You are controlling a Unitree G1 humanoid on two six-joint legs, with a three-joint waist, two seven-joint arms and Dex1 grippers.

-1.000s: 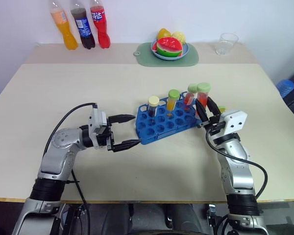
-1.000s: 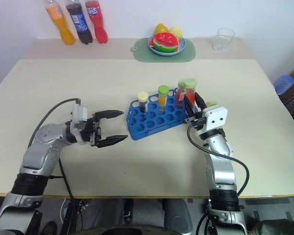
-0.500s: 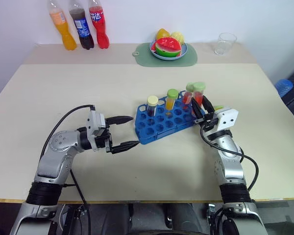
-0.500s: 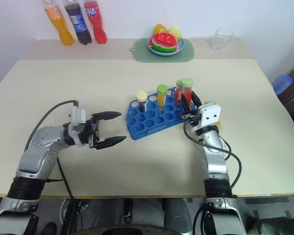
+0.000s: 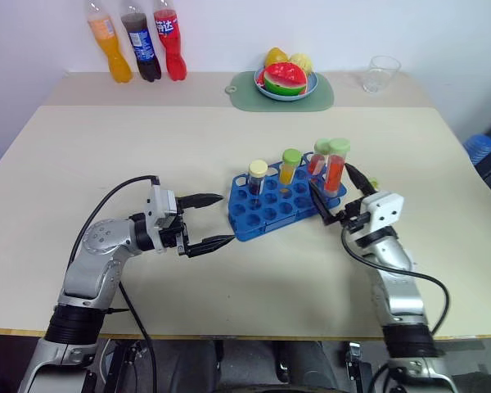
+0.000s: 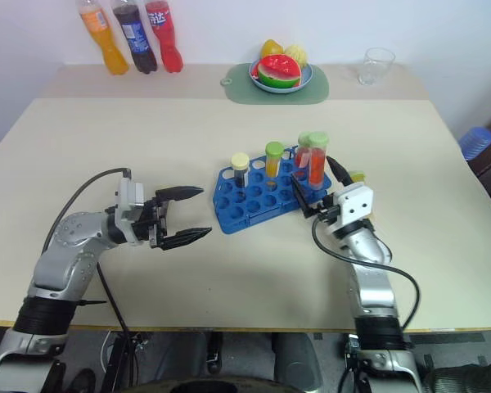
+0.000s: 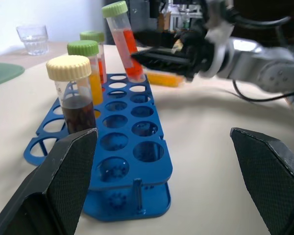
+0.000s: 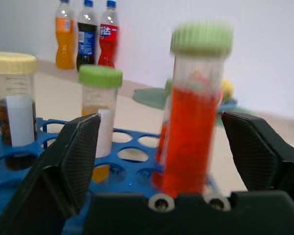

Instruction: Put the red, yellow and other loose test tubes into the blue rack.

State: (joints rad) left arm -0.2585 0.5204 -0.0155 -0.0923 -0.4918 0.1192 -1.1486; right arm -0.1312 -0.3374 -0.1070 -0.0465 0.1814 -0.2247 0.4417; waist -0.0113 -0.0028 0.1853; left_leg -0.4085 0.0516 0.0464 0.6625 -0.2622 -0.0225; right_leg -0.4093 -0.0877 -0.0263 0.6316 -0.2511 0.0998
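The blue rack (image 5: 272,214) stands at mid-table with several capped tubes upright in it. A dark tube with a yellow cap (image 5: 255,178) and a yellow-liquid tube with a green cap (image 5: 289,168) stand at its rear. Two red tubes occupy its right end, and the nearer red tube (image 8: 190,132) leans slightly in its hole. My right gripper (image 5: 337,191) is open, one finger on each side of that tube. A loose yellow tube (image 7: 162,78) lies on the table just behind this gripper. Left of the rack, my left gripper (image 5: 226,218) hovers open and empty.
Three soda bottles (image 5: 139,41) line the far left edge of the table (image 5: 188,139). A fruit plate (image 5: 285,79) on a green mat sits at the back centre. A clear glass (image 5: 382,72) stands at the back right.
My right gripper has opened and let go of the red tube, which stays in the rack. The left arm has kept still.
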